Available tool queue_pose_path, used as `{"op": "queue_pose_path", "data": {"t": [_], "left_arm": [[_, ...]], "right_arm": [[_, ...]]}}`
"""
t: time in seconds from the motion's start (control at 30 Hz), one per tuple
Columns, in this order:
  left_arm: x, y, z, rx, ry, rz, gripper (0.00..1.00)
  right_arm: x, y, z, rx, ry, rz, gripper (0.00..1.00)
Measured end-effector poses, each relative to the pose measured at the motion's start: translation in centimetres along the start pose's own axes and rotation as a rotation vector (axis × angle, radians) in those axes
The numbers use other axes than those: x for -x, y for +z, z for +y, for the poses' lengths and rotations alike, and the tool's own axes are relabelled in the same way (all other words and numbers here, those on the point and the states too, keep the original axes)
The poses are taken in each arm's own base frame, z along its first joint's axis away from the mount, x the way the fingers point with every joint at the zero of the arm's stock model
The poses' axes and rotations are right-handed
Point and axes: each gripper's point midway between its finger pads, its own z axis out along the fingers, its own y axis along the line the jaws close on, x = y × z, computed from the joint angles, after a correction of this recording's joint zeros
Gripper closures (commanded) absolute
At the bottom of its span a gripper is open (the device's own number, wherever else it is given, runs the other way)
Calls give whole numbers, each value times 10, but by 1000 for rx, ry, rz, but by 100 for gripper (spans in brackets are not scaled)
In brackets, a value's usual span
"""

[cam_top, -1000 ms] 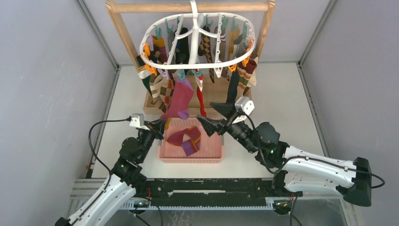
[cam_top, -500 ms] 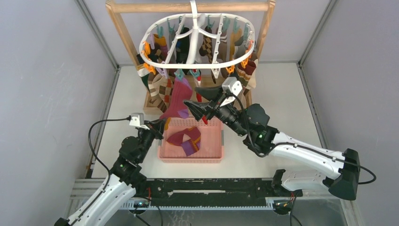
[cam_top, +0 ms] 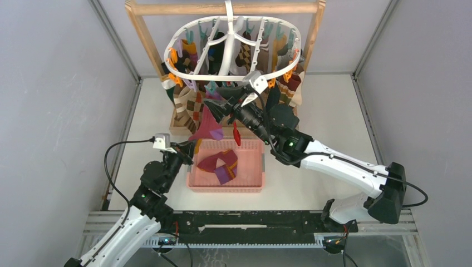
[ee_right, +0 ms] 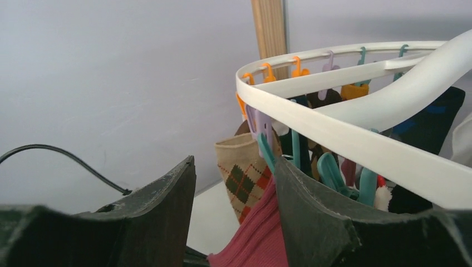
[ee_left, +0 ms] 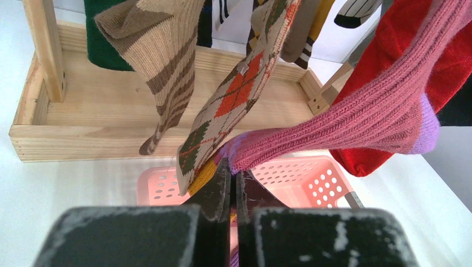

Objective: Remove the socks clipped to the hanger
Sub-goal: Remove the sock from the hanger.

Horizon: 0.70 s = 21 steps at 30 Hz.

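While the left claw (ee_left: 231,184) is clenched on the purple toe of the pink sock (ee_left: 356,119), drawing it down and to the near left so the fabric runs taut from its clip, the right claw (ee_right: 234,167) reaches up under the near rim of the hanger (ee_right: 334,130). Its jaws are apart, with the cuff and the teal clip (ee_right: 266,149) that seems to hold it just beyond the tip of the right-hand one. That split of work looks deliberate: tension from below steadies the sock and the free-hanging ring, so the upper claw can squeeze the clip or seize the cuff close to it. That claw is released, with nothing gripped as far as the wrist view shows. The hanger hangs by its hook from the wooden stand (cam_top: 222,8) at the far side of the surface (cam_top: 334,122), with many socks (cam_top: 192,108) clipped on (argyle, striped, black, red among them). A basket (cam_top: 253,181) sits just near of the stand, below the pink sock, likely so freed socks drop straight in; one purple and red sock (cam_top: 220,166) lies in it. An argyle sock (ee_left: 234,94) hangs just beside the left claw and could snag in a pull.
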Motion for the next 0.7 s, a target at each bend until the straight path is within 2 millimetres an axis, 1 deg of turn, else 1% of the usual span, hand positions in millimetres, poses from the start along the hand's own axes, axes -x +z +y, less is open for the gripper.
{"op": "queue_pose_path", "data": {"t": [0.2,0.37,0.53,0.7], "left_arm": [[0,-1,0,0,0,0,100],[0,-1,1,2,0,-1,100],[0,-1,2,9,1,0,100],[0,-1,2,9,2,1,100]], "right_arm": [[-17,19,-13,-63,-22,36,40],[-31,21,-26,-124,-52,63,40],[-33,20,-33,-171,-93,68,40],[-33,19,-31,-188,-124,70,40]]}}
